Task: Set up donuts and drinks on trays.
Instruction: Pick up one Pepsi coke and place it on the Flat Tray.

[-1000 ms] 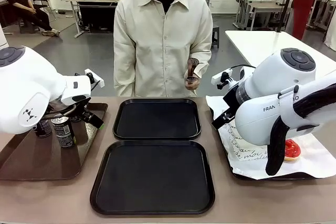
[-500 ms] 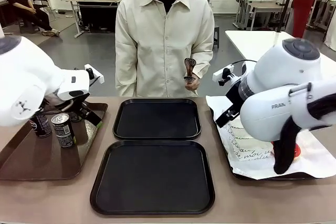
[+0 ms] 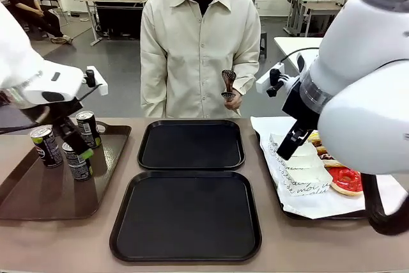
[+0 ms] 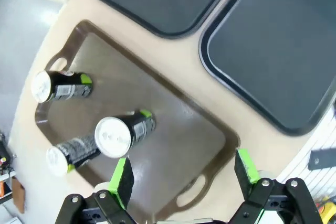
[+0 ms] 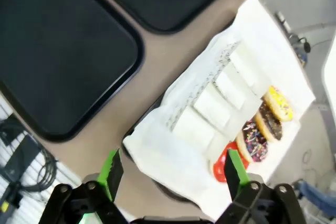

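On the left of the table [image 3: 64, 241], three drinks [image 3: 78, 161] are standing upright on a long brown tray [image 3: 38, 199]. The left end effector [image 4: 185, 174] is hovering above this tray, its fingers spread apart and gripping nothing. In the middle, the two black trays [image 3: 186, 215] are lying bare, one behind the other. Across the table, a person [image 3: 199, 49] is standing and holding a dark utensil [image 3: 228, 84]. On the right, the donuts [image 5: 252, 140] are sitting in a row beside white paper boxes [image 5: 210, 106] on a paper-lined tray [image 3: 300, 199]. The right end effector [image 5: 173, 169] is hanging above it, fingers apart and empty.
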You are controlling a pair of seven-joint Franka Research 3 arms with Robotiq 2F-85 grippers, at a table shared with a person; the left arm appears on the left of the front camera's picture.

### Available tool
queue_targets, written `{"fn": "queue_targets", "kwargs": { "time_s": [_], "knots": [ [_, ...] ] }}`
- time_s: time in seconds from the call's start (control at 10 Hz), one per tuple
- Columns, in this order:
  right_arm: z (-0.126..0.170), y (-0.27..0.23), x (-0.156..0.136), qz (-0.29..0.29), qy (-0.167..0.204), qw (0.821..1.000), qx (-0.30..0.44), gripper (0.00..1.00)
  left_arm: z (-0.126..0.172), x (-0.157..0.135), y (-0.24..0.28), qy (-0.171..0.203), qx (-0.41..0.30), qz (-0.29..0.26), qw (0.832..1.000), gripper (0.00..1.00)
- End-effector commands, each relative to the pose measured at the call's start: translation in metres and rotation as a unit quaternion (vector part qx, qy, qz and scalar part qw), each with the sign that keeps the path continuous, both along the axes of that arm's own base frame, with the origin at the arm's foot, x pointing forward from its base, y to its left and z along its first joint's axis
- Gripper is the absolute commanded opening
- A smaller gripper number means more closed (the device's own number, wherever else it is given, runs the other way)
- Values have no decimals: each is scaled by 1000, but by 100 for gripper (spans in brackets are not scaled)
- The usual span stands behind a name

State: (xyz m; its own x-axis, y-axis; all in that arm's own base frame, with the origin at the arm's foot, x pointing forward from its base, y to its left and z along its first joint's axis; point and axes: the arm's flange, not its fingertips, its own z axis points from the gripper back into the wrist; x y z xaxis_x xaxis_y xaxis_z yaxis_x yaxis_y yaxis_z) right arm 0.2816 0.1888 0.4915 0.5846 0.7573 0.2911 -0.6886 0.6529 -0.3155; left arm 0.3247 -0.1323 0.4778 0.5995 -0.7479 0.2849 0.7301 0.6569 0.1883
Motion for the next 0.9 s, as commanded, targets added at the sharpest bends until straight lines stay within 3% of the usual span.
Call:
{"fn": "queue_targets", "kwargs": {
  "time_s": [0.0,0.1,0.3,0.4,0.5,0.6,0.8],
  "knots": [
    [-90,-68,-100,15,-14,1000,7,100,-51,-75,37,-25,12,-2,1000,100],
    [0,0,0,0,0,1000,0,100,0,0,0,0,0,0,1000,100],
    [0,0,0,0,0,1000,0,100,0,0,0,0,0,0,1000,100],
    [12,1,-16,9,-3,1000,-1,100,10,-8,4,-2,5,0,1000,100],
    [-2,-28,-8,-1,44,993,111,100,10,-4,21,57,-110,53,991,100],
    [-6,-55,-10,-8,71,976,205,100,20,-4,38,95,-200,69,973,100],
    [-10,-105,-24,-11,114,935,336,100,42,-6,78,148,-317,86,933,100]
  ]
}}
